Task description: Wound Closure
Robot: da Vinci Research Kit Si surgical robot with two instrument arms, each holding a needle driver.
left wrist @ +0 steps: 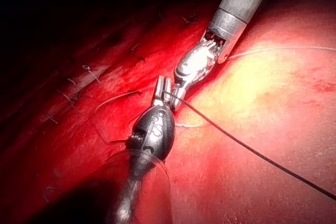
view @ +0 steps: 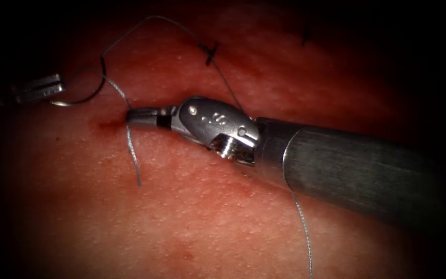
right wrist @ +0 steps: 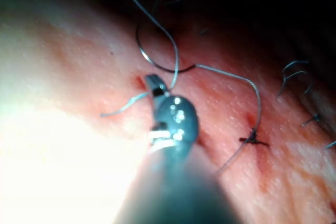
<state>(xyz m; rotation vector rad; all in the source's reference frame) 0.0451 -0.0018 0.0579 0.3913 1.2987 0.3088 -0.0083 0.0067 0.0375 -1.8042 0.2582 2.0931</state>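
Left tool: we are seeing the left tool [view: 58,85] at the endoscope view's left edge, its jaws pressed together on the thread.
Needle: we are finding it wholly out of the tissue [view: 207,217], its dark arc resting on the surface between the two tools. In the right wrist view the same arc [right wrist: 152,66] is curving just beyond the right tool's tip.
Right tool: we are seeing the right tool [view: 132,117] coming in from the right. Its jaws are pressed together and pinching the thread [view: 132,150] right where the tip is touching the tissue.
Thread: we are following one strand from the needle's far end up and over to a tied stitch [view: 210,53]. Another is dropping from the right tool's tip and lying as a short loose end on the tissue. A further strand [view: 303,227] is running below the right tool's shaft.
Red fluid: we are noting a small red smear [view: 107,125] just left of the right tool's tip.
Cut: we are not able to trace its line here, so we cannot tell which side each tool is on.
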